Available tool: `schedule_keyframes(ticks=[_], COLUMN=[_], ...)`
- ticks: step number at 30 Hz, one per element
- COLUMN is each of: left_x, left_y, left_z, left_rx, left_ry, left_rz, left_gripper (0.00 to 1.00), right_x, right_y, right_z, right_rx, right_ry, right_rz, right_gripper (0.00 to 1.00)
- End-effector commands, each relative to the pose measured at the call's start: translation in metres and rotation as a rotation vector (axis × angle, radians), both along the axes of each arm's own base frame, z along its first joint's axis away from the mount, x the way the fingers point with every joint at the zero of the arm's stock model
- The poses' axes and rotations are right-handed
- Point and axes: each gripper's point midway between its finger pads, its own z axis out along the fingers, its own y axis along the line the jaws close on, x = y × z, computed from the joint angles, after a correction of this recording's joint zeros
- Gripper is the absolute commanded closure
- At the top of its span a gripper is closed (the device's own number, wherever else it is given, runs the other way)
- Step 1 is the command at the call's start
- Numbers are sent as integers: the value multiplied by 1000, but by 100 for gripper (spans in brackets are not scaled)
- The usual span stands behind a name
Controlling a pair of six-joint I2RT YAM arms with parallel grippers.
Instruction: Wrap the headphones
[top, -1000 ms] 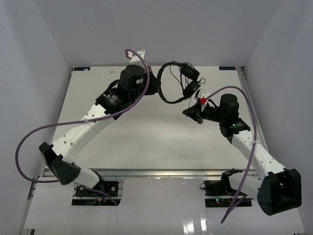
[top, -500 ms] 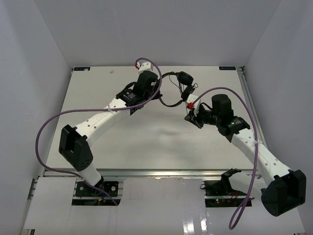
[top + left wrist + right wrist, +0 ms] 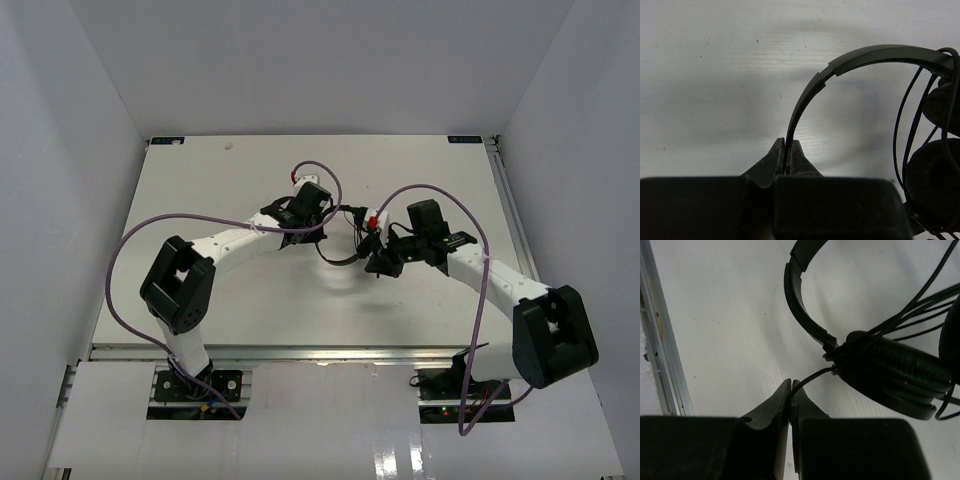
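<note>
The left tool (image 3: 786, 146) is pinching the thin headband (image 3: 805, 100) of the headphones (image 3: 932, 185). The right tool (image 3: 790, 386) is pinching the cord (image 3: 810, 376). The headphones are just ahead of both tools, by the worktop (image 3: 715, 75).

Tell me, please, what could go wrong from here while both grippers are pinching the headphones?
1. The left gripper pinches the thin headband only at its very tips, so the band could twist or slip out.
2. The right gripper holds the thin cord close to the earcup; a hard pull might strain the cord or drag its strands off the earcup.
</note>
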Motion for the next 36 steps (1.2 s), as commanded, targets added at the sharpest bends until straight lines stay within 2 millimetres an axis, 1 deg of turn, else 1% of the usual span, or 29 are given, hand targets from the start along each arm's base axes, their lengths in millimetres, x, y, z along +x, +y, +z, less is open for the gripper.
schedule_keyframes(ticks=[1,6,9,12,14,19,22,25,28,32,36], left_x=[4,0,-2,-4,-6,-9,-10,-13,-15,-17,-16], left_y=[-12,-15,-16,-16,-15,-14,-15,-16,-15,-15,-16], left_z=[-12,-33,-39,-43,-46,-47,-47,-48,-51,-51,-51], left_rx=[-32,-17,-12,-10,-9,-14,-22,-27,-28,-31,-31], left_ry=[16,56,68,77,82,88,91,101,108,109,107], left_rz=[-39,-65,-73,-78,-82,-86,-88,-91,-91,-92,-94], left_gripper=[100,100,100,100,100,100,100,100,100,100,100], right_x=[-14,-24,-27,-27,-28,-26,-21,-6,6,18,24], right_y=[20,29,32,35,36,38,39,39,38,38,39], right_z=[-3,-5,-5,-6,-7,-7,-4,2,11,14,16], right_rx=[93,146,166,179,189,215,241,271,308,322,323], right_ry=[110,207,247,273,293,334,368,379,382,380,357], right_rz=[106,168,191,200,208,212,208,194,190,169,157], right_gripper=[92,91,90,84,78,66,61,57,48,40,38])
